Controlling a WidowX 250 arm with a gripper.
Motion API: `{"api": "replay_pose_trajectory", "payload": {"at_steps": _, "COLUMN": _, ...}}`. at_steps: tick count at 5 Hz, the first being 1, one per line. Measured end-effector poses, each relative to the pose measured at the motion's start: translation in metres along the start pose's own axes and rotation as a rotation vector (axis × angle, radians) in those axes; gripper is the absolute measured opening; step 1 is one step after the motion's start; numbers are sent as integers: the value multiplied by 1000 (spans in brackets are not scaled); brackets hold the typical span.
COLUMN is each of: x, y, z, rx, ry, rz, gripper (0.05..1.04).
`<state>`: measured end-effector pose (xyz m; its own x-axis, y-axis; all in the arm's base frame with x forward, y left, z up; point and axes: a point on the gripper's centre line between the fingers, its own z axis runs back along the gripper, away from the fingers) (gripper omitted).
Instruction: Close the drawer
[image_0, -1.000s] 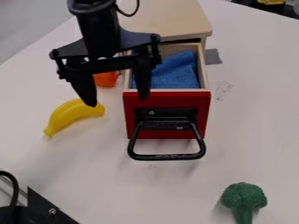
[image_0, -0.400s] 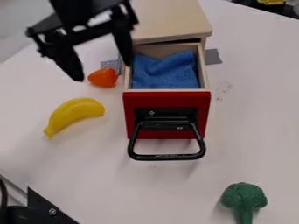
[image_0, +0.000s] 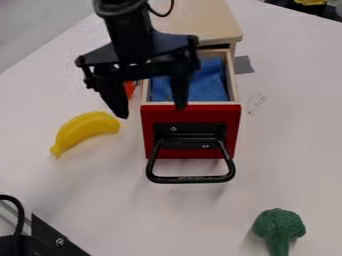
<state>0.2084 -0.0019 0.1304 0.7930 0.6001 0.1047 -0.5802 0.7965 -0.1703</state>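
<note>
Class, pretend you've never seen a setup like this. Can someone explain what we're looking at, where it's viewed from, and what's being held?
The black machine is a robot arm. A fixed camera looks down at it on a slant. Its two jaws are apart with nothing held between them, and from here they appear partly in front of the drawer.

On the pale table stands a wooden cabinet. Its red-fronted drawer is open, with a blue cloth inside. A yellow banana and an orange object lie left of the drawer in the picture, and green broccoli lies lower right.
</note>
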Motion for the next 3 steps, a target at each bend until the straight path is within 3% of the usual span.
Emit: {"api": "replay_pose_trajectory", "payload": {"at_steps": 3, "x": 0, "y": -13, "z": -27, "rx": 16, "ry": 50, "rz": -2, "gripper": 994}}
